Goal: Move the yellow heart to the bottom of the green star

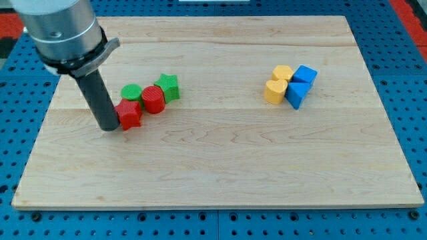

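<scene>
Just off the view's left of the green star (169, 87), a row of blocks runs down toward the view's bottom left: a red cylinder (153, 100) touching the star, a green cylinder (131, 92) just above and left of that, and a red star-like block (129, 115) at the low end. My tip (110, 127) rests on the wooden board (220, 173) at the left edge of that red block, touching it or nearly so. The rod has no jaws and holds nothing.

Well apart from the green star, toward the view's right, sits a tight cluster of four. The yellow heart (273, 91) is its nearest member to the star, at the cluster's lower left. A second yellow block (282, 72), shape unclear, lies just above it. A blue cube-like block (305, 74) and a blue wedge-like block (297, 95) close the cluster's right side, touching the yellow ones.
</scene>
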`<state>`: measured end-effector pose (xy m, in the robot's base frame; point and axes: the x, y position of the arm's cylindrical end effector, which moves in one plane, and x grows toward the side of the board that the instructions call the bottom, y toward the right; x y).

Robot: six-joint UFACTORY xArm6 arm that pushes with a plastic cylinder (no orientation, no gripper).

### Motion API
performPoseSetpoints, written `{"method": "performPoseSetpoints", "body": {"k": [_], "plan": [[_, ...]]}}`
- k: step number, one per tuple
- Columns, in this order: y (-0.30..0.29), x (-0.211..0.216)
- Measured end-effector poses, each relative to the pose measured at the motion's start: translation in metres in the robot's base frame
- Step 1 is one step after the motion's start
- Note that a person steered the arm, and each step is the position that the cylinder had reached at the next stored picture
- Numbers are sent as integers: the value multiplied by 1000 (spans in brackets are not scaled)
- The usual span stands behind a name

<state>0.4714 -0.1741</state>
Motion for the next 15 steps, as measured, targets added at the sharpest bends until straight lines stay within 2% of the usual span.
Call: {"method": "performPoseSetpoints", "body": {"k": [2, 3, 4, 5, 6, 7, 8, 9, 10, 11, 12, 13, 15], "plan": [[0, -8], [12, 31], [103, 52], [224, 44], [337, 15], [385, -36], [330, -51], [250, -47], [234, -63], [262, -93], [211, -99], [185, -98], [185, -44]]}}
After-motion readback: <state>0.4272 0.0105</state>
